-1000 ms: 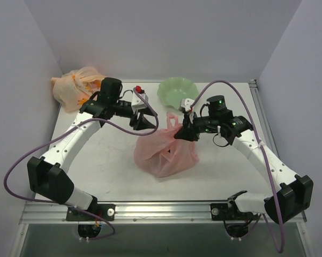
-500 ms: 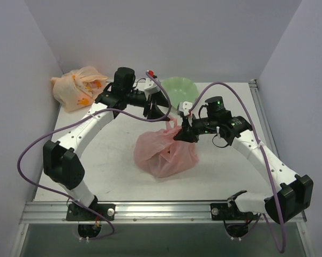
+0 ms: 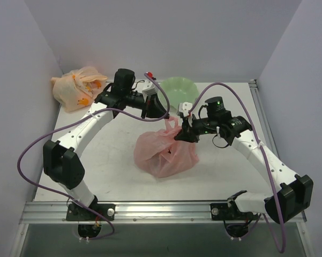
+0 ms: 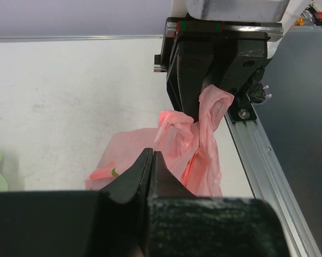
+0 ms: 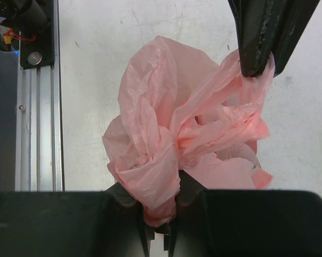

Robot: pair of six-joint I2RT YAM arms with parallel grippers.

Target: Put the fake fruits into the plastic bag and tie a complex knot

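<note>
Both left pincer [image 4: 151, 160] and right pincer [image 5: 159, 214] pinch the plastic bag [image 3: 163, 158] (fruits [image 3: 170, 151] inside).

The plastic bag [image 3: 163, 155] is thin, crinkly, translucent pink, and sits slumped and bulging near the middle of the tabletop [image 3: 107, 160]. Its top is gathered into twisted, crumpled handles [image 5: 203, 128] drawn up above the body. A dark fruit [image 3: 169, 152] shows dimly through the film inside.

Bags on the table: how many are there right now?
2. The pink bag sits mid-table, pinched at its top by the right gripper. The pale orange tied bag lies in the far left corner. No others show, though the arms could hide something.
</note>
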